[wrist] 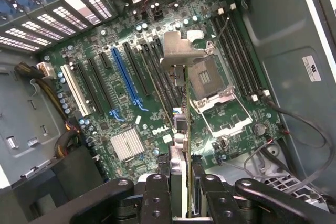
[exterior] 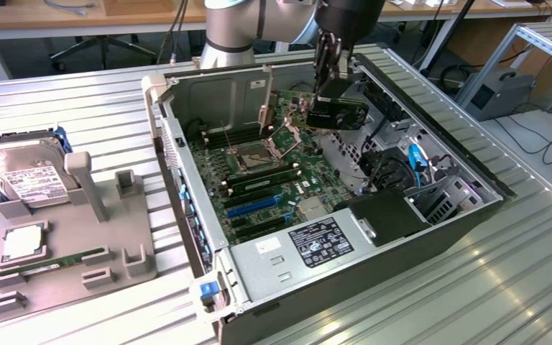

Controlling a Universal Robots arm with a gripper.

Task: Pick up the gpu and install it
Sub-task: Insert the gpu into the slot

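Dark, thin gpu [exterior: 336, 113] hangs above the motherboard [exterior: 274, 188], likely light, stiff and fragile, gripper [wrist: 181, 187] half-closed on its flat faces.

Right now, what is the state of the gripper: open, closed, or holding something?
Gripper: closed on the gpu, holding it over the motherboard.
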